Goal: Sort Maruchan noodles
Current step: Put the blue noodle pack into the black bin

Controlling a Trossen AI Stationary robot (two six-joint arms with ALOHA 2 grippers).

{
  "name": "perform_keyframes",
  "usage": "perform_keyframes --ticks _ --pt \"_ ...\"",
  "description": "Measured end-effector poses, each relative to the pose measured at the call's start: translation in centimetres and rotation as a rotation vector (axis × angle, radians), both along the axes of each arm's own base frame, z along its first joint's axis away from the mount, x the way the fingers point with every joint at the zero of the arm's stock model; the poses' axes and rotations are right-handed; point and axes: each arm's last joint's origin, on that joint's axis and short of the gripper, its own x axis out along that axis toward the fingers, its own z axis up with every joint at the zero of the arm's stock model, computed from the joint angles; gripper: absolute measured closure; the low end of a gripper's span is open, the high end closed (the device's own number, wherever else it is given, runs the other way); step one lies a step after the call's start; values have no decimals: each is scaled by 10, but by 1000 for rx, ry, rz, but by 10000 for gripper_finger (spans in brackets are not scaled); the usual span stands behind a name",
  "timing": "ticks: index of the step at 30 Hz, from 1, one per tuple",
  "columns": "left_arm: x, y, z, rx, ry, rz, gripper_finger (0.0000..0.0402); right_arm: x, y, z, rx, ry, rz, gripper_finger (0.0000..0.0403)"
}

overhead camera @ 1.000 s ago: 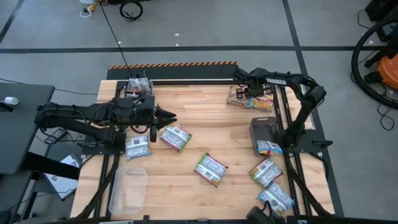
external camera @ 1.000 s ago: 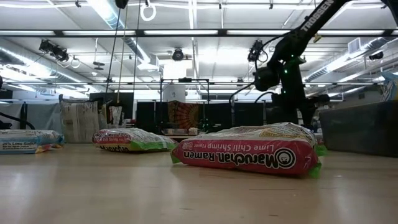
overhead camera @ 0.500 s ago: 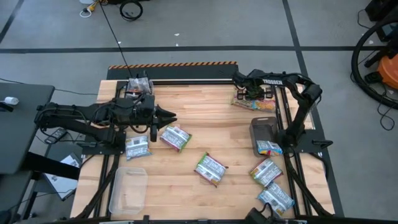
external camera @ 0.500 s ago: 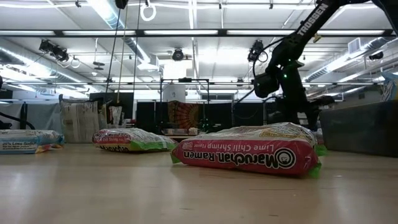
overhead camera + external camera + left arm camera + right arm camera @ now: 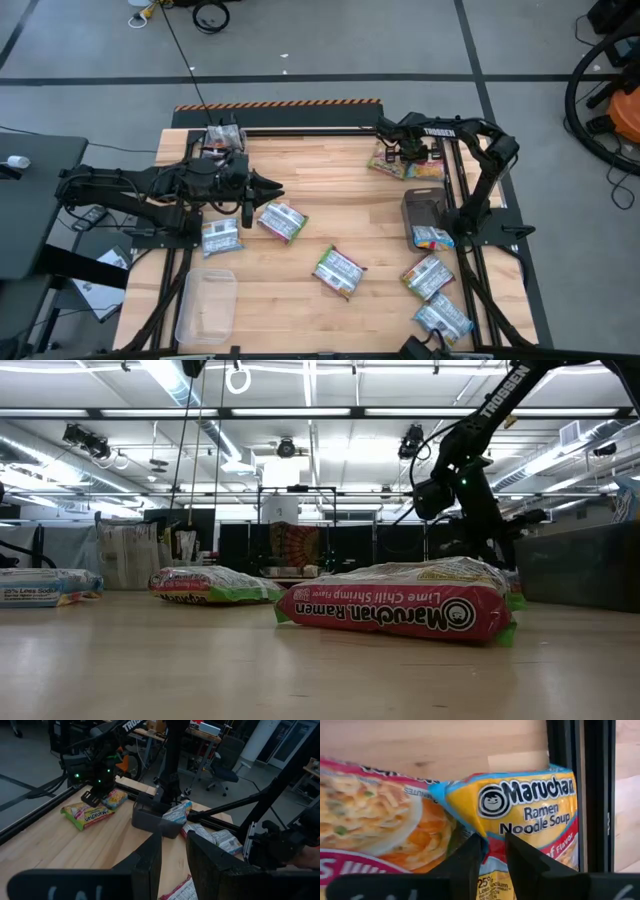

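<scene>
You've got a wood table (image 5: 330,210) w/ a clear bin (image 5: 206,305) at the near-left corner, lying flat, and a darker bin (image 5: 422,207) by the right edge. Yellow-black hazard strip (image 5: 278,103) runs along the far edge. Office chair (image 5: 223,761) sits in the room beyond.

Flat rectangular plastic Maruchan noodle packets (image 5: 338,271) lie scattered on the tabletop; yellow-red packet (image 5: 530,815) overlaps green-pink packet (image 5: 375,825).
</scene>
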Motion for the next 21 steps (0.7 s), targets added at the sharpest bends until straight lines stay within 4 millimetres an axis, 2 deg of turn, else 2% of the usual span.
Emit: perform_keyframes --ticks 5,9,16,21 --pt "0 0 0 -1 1 -5 308 -5 7 -11 57 -16 -6 354" --pt "0 -1 -1 -35 5 -47 308 -5 12 -5 58 -11 69 395" --pt "-1 -8 -1 -60 5 -103 308 -9 28 41 -36 -73 283 398" --pt "-1 -12 -1 -12 9 -137 308 -15 57 88 -29 -186 566 399"
